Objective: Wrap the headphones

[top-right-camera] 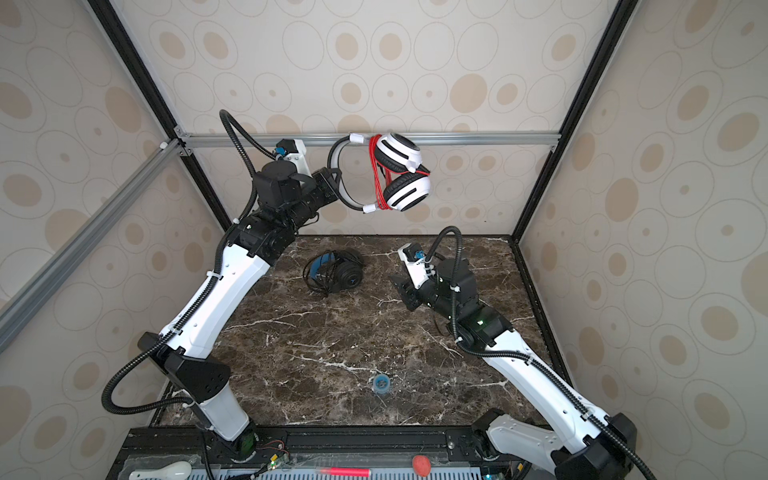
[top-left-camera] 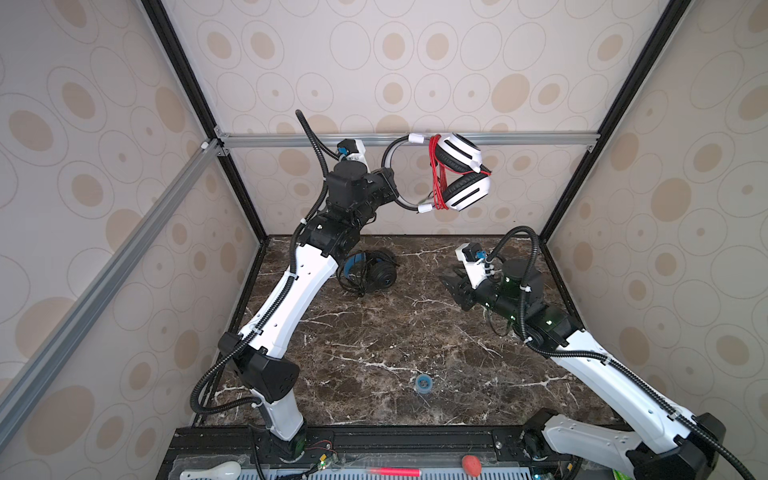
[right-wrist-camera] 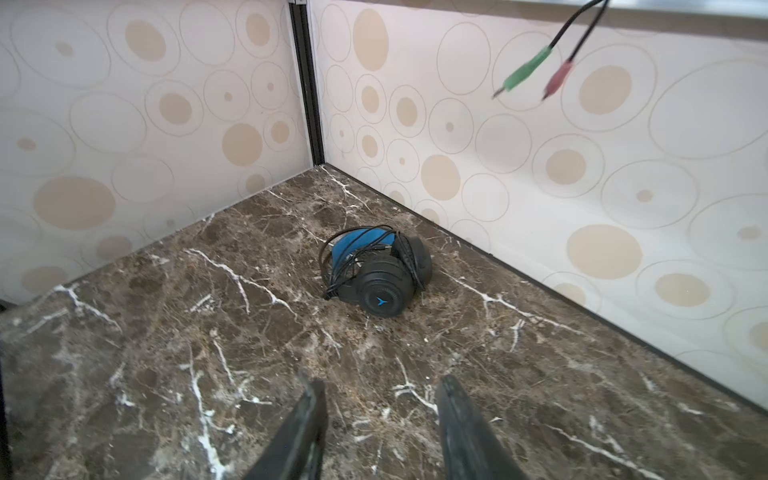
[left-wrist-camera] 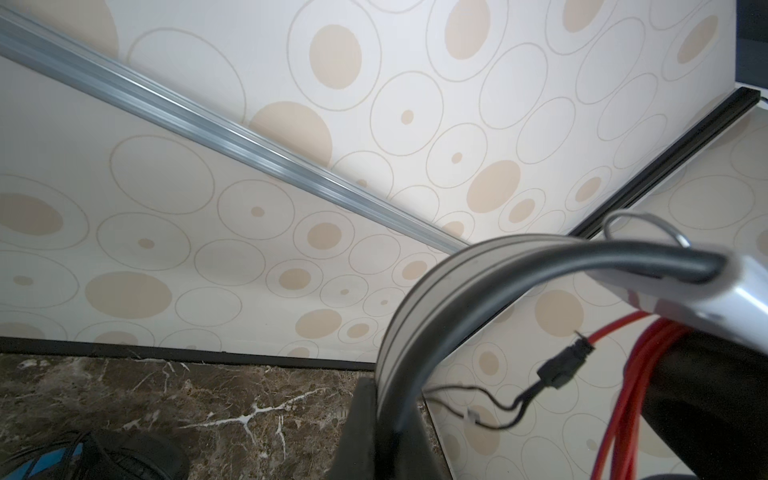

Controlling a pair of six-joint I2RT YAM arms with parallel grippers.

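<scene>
Nearest the lens in both top views, a red ball (top-left-camera: 471, 464) and a pink pen (top-left-camera: 392, 472) are lying at the front edge. Further back, the left tool (top-left-camera: 390, 185) is clamping tight on the band (top-left-camera: 386, 156) of the white headphones (top-left-camera: 459, 151), holding them up in the air at the back, with the red cord (top-left-camera: 435, 174) looping across just behind the cups. The black headphones (top-left-camera: 370, 272) are lying on the bench (top-left-camera: 395, 332), back left, thin cord bundled over them.

Left wrist view: that tool's fingers (left-wrist-camera: 357, 424) are squeezing the band, red cord hanging alongside.

Right wrist view: the right tool (right-wrist-camera: 378, 380) is hovering partway open, gripping nothing, facing the black headphones (right-wrist-camera: 378, 270); a green plug (right-wrist-camera: 525, 72) and a pink plug (right-wrist-camera: 559, 77) are dangling above.
</scene>
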